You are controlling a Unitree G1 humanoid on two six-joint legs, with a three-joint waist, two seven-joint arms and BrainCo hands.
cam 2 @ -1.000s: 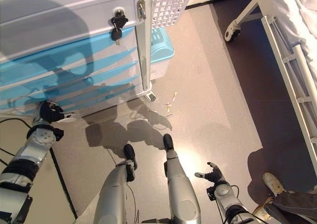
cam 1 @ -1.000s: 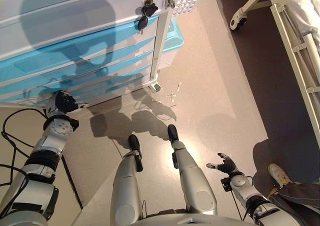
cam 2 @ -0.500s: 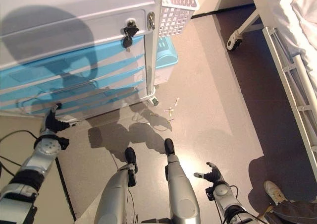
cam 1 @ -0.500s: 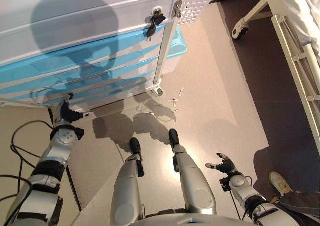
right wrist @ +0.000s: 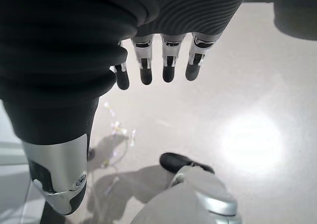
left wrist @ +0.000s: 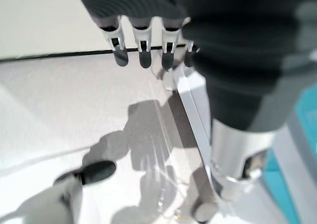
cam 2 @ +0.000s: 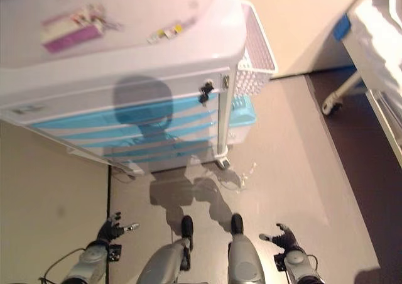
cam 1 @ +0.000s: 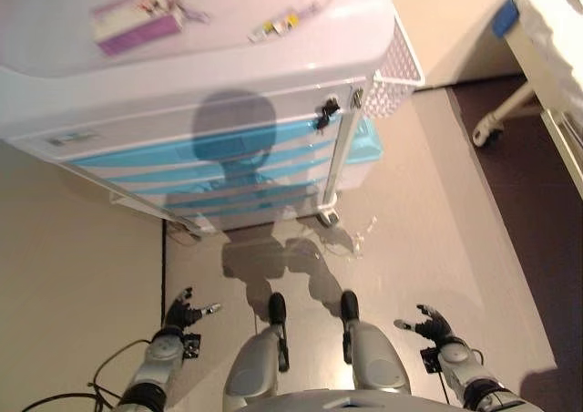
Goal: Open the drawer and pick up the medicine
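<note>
A white cart (cam 1: 301,79) stands ahead with several blue drawers (cam 1: 228,161), all pushed in. A bunch of keys (cam 1: 322,117) hangs from the lock at its upper right corner. A purple and white box (cam 1: 135,27) and some small items (cam 1: 273,27) lie on the cart's top. My left hand (cam 1: 182,314) hangs open low beside my left leg, well clear of the cart; its fingers (left wrist: 142,53) are straight and empty. My right hand (cam 1: 434,324) hangs open on the other side, with its fingers (right wrist: 166,65) holding nothing.
A white mesh basket (cam 1: 401,64) hangs on the cart's right side above a light blue tub (cam 1: 369,144). Small clear bits (cam 1: 363,239) lie on the floor by the cart's front wheel (cam 1: 326,217). A wheeled bed frame (cam 1: 547,75) stands at the right.
The camera has moved: the cart now looks farther off and its top shows. My left hand has come away from the cart's lower left corner and is now beside my leg. The right hand stays open.
</note>
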